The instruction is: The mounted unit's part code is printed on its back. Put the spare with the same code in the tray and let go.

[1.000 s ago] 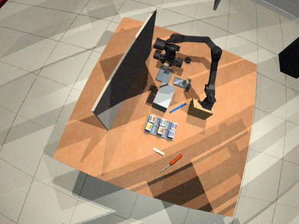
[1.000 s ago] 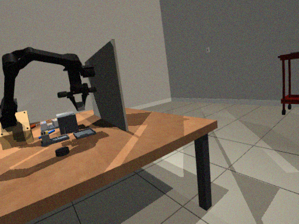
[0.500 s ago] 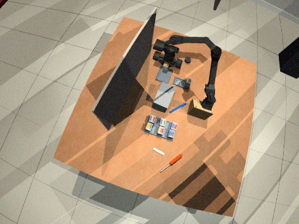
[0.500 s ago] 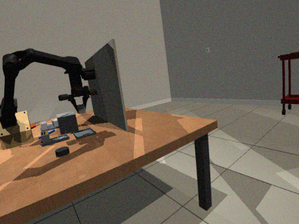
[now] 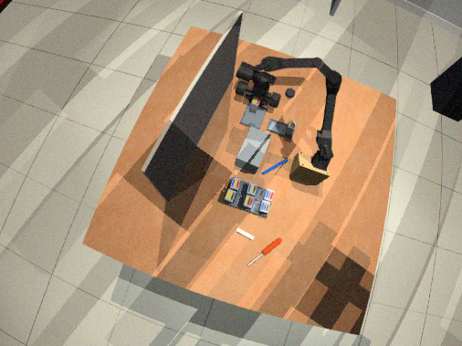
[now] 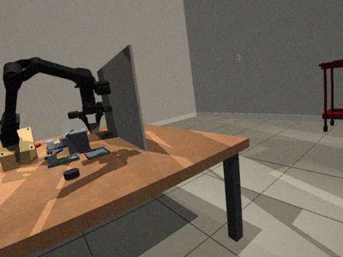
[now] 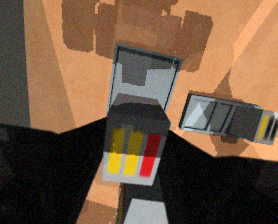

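Above the wooden surface (image 5: 205, 269) (image 6: 169, 158), grips a dark spare (image 5: 256, 102) (image 6: 94, 129) (image 7: 132, 155) between clenched fingers (image 5: 257, 105) (image 6: 93, 127), with two yellow stripes and one red stripe showing on its label. Holds the spare raised and apart from the shallow grey tray (image 5: 246, 123) (image 6: 97, 156) (image 7: 174, 82), right by its end as seen from the top. Shows beside the tray a low fixture (image 5: 275, 127) (image 6: 64, 161) (image 7: 186, 112) with a striped block (image 5: 291, 124) (image 6: 51, 154) (image 7: 269, 127) at one end; cannot tell any code on its back. Stands a grey box (image 5: 253, 146) (image 6: 77, 142) near the tray's other end, with a blue stick (image 5: 275, 166) (image 6: 59, 150) lying beside the box. Carries six labelled blocks in a dark rack (image 5: 240, 195) farther off. Lays an orange-handled screwdriver (image 5: 272, 246) (image 6: 38, 144) and a white bar (image 5: 245, 234) past the rack. Rises tall and dark on the other side, as an upright panel (image 5: 201, 99) (image 6: 123, 93).
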Available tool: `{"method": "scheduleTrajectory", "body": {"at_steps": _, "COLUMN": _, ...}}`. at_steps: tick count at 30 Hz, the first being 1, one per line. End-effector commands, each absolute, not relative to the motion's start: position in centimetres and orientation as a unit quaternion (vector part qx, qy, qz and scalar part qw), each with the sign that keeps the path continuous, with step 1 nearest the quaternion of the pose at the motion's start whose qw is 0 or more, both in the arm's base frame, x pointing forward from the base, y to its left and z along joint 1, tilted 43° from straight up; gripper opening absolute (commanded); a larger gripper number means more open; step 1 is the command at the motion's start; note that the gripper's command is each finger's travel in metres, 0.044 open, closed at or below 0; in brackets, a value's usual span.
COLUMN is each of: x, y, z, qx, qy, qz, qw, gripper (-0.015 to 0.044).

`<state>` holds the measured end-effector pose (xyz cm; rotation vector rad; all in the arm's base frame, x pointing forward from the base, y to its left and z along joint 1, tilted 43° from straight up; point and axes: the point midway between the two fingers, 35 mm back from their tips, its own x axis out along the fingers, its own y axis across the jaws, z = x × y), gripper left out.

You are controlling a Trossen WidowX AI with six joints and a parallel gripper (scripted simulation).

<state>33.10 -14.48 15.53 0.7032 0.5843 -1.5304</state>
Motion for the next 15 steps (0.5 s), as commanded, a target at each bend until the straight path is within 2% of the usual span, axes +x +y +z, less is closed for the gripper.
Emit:
{"method": "scheduleTrajectory", "body": {"at_steps": 1, "x": 33.09, "y": -14.74, "z": 15.17, "qx": 0.307, "qy": 0.257, "qz": -0.667, "qw": 0.628, "gripper": 0.0000}}
{"method": "scheduleTrajectory", "body": {"at_steps": 15, "x": 33.08, "y": -15.68, "z": 14.22, "qx": 0.307, "qy": 0.257, "qz": -0.667, "qw": 0.628, "gripper": 0.0000}}
